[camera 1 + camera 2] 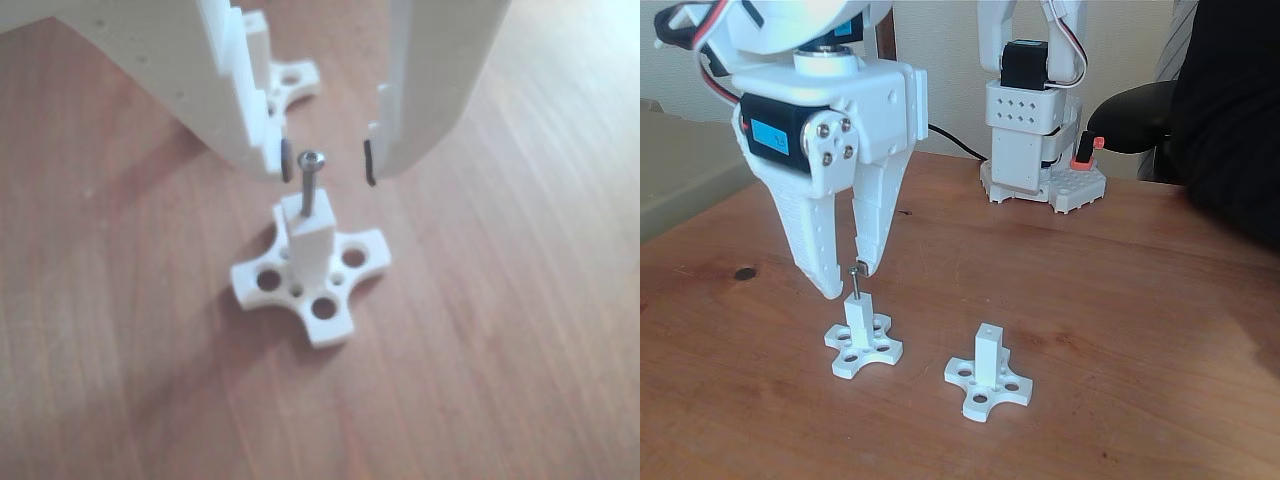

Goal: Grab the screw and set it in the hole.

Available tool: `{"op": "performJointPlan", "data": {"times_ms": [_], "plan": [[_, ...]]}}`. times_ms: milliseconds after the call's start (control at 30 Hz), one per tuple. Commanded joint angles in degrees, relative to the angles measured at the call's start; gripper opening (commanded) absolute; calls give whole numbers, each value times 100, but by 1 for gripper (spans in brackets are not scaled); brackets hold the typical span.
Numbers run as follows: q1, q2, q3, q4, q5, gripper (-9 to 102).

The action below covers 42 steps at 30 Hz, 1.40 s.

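At centre of the other view, the screw point(311, 185) stands upright with its tip entered in the hole in the top face of the square white post point(308, 245); the hole itself is covered by the shank and cannot be inspected. The head sits well above the post, so most of the shank is exposed and the screw appears lodged, not driven down.

The gripper point(327, 160) straddles the screw head with its jaws spread. The black pad at 9 o'clock of the head lies just beside it, possibly touching; the pad at 3 o'clock stands clearly apart. Judgement: the screw is not yet gripped, and it holds its position unaided.

In the fixed view the gripper point(845, 281) hangs directly over the near fixture point(863, 347), with the screw point(855, 281) visible as a thin dark pin at 12 o'clock of that post.

Progress: the grab is under way and the placement is still to come. What remains, as judged, is gripping the screw and setting it in the other post.

Receptacles: the second fixture point(988, 376), at 3 o'clock of the first on the wooden table point(1140, 330), has nothing standing in its post. The round holes in both cross bases hold nothing.
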Motion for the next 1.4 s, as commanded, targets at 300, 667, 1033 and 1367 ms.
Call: {"op": "performJointPlan", "data": {"times_ms": [300,667,1033,1367], "plan": [[-44,79,-457,-79,-62,8],[-53,70,-457,-105,-62,6],[-53,62,-439,-167,-79,5],[-35,62,-431,-193,-123,0]]}}
